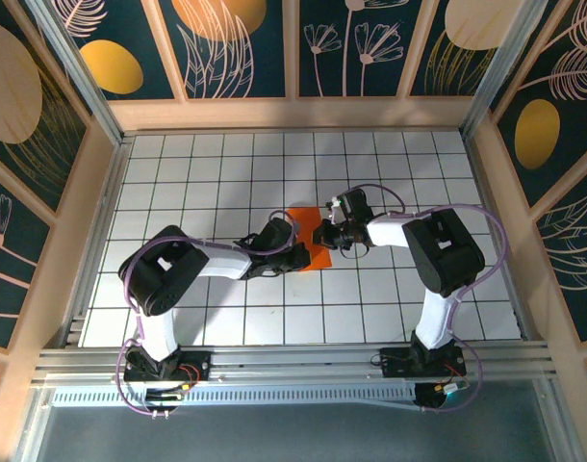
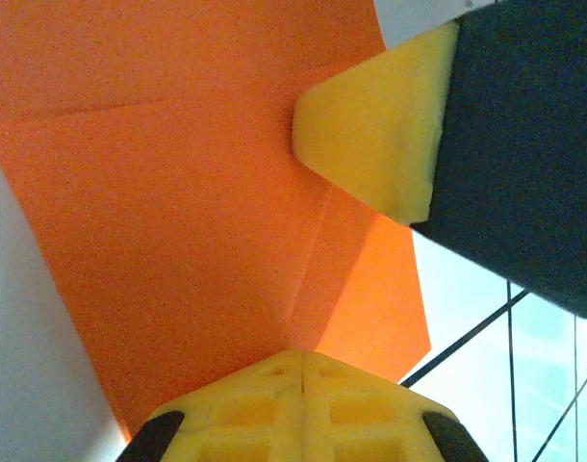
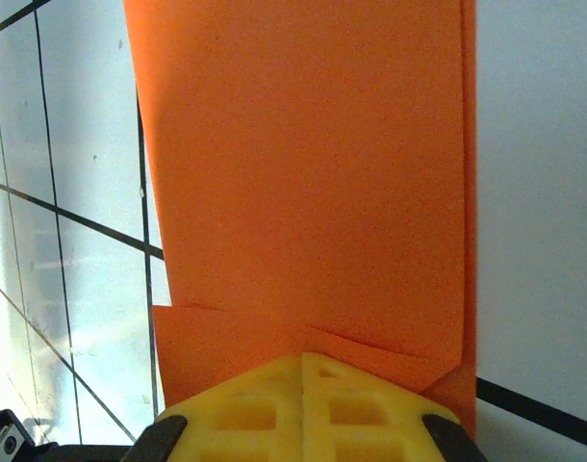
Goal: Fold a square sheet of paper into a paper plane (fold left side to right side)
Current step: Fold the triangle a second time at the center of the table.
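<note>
Centre of the gridded table [image 1: 207, 173]: the square sheet of paper [image 1: 303, 218], orange & creased, lies flat betw. the two arms. We see the left gripper [image 2: 303, 371] w/ jaws closed tight, tips on the sheet. The right gripper [image 3: 303, 371] is likewise closed, tips at a folded edge.

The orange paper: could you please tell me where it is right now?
In the top view, the orange paper lies near the middle of the gridded table, between the left gripper and the right gripper, both touching it.
</note>
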{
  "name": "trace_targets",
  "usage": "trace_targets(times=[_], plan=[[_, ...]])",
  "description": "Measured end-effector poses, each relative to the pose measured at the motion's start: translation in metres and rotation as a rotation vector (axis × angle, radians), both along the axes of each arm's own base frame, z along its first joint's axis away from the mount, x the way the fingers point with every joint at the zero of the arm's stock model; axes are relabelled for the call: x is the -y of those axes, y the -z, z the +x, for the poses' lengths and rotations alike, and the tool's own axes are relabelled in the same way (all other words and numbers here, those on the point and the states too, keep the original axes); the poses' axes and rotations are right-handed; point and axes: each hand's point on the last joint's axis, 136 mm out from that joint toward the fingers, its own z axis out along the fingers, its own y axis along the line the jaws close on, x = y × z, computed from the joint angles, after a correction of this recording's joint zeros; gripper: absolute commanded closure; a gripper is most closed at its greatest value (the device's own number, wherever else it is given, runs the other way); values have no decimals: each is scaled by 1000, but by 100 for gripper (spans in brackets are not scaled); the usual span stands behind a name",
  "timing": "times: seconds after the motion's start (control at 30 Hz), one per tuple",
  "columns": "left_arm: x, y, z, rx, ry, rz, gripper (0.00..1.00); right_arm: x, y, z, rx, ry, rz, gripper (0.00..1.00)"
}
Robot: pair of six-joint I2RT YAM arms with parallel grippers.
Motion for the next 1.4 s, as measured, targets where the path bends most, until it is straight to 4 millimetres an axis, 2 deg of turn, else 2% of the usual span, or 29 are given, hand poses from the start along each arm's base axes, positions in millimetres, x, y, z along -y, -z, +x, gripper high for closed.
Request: trace_targets(times=[0.53,0.7,0.87,1.03,1.23,1.4], plan=[[-39,-4,-35,-23,-6,35,100,0,0,0,-1,-5,2,100],[-42,-26,-21,12,-37,-8,100,0,0,0,-1,-5,2,100],[-26,-40,-1,37,-25,-42,100,0,0,0,-1,-5,2,100],[-13,-25,8,23,5,-22,100,0,0,0,-1,-5,3,100],[-18,-1,4,-15,16,35,100,0,-1,0,-1,-6,3,100],[-18,1,3,-15,16,43,100,-1,-3,1,-9,-8,1,100]])
